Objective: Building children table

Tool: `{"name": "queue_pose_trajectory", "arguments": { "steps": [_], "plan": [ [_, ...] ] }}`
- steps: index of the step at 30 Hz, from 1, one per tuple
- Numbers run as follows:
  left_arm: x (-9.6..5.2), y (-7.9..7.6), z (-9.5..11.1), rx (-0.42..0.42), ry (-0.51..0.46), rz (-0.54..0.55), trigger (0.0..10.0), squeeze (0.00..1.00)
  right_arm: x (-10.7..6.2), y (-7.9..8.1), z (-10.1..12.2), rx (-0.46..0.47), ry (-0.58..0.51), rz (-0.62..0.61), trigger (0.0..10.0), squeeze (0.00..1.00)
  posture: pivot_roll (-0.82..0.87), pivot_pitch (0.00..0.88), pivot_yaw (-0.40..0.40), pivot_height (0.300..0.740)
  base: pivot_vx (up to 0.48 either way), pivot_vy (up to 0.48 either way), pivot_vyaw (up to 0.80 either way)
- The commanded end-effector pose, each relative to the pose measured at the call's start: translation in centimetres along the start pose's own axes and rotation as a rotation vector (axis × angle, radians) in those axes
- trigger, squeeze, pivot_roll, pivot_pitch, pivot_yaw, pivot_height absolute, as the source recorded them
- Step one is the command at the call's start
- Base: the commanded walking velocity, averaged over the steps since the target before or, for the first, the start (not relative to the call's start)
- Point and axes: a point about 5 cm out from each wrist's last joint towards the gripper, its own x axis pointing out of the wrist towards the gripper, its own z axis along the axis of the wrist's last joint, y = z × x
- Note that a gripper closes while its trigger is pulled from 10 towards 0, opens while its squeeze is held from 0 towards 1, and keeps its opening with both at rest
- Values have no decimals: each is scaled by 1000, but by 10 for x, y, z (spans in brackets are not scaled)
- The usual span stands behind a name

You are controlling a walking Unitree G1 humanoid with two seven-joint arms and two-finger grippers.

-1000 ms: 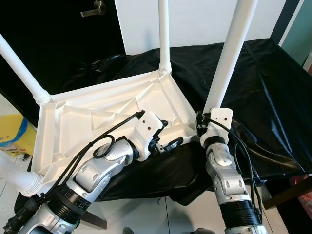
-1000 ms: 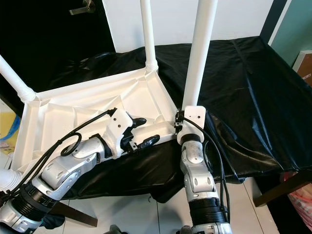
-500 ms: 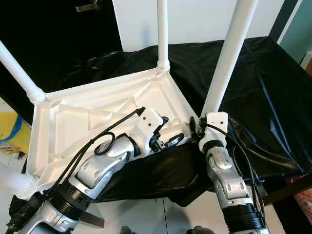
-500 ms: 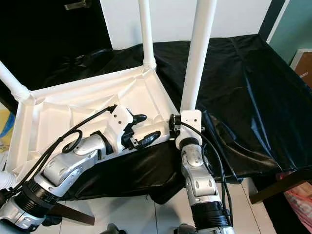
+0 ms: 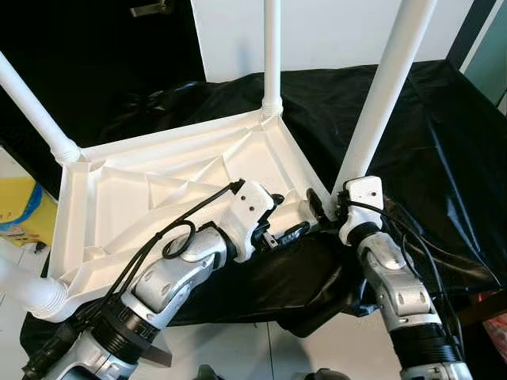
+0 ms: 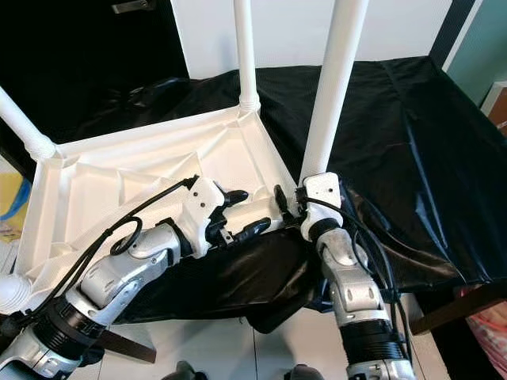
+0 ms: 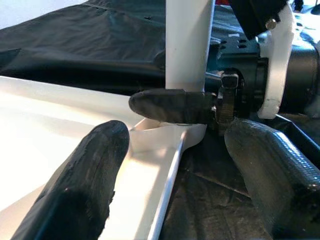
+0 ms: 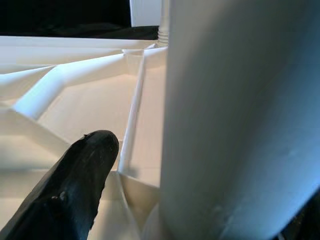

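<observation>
On the black-draped desk (image 5: 444,119) the white tabletop (image 5: 158,198) lies upside down, ribbed underside up, reaching from the desk's left edge to about its middle, with its near rim at the front edge. A far leg (image 5: 272,47) stands in the far corner socket, a left leg (image 5: 32,103) slants out of the far-left corner, and at the near-left corner a further leg (image 5: 24,285) shows at its socket. The fourth leg (image 5: 388,87) stands at the near-right corner, and the right gripper (image 6: 287,202) is at its base; the right wrist view has the tube close beside one black finger (image 8: 70,195), but the other finger is hidden, so I cannot tell whether the jaws are clamped on it or merely beside it. The left gripper (image 5: 285,218) has its jaws apart, straddling the near rim just beside that corner; its wrist view shows one finger over the tabletop's inside and one over the cloth, gripping nothing. Judging by this, three legs look fitted and the fourth is being seated or tightened; whether it is fully home cannot be seen. What would remain is finishing that joint and turning the table upright. No brand, label or writing can be read on the table or cloth; a yellow object (image 5: 20,210) past the desk's left edge carries print too small to read.
</observation>
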Motion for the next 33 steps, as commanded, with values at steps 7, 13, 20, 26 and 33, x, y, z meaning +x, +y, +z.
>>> {"name": "queue_pose_trajectory", "arguments": {
  "steps": [7,13,20,26,33],
  "plan": [
    [-2,-9,-5,48,21,-154,10000,0,12,-5,1,-12,0,288,10000,0,-57,34,54,740,0,0,0],
    [0,-8,-4,57,26,-163,10000,0,21,-9,2,-14,8,393,10000,0,-51,21,48,740,0,0,0],
    [2,-11,-5,64,22,-171,10000,0,24,-12,1,-41,23,458,2314,0,-46,18,47,740,0,0,0],
    [-2,-10,-7,64,29,-164,10000,0,23,-20,-6,-34,51,465,0,0,-37,29,39,740,0,0,0],
    [-4,-8,-8,62,32,-151,10000,0,22,-23,-12,-28,71,433,10000,0,-36,35,35,740,0,0,0]
  ]
}}
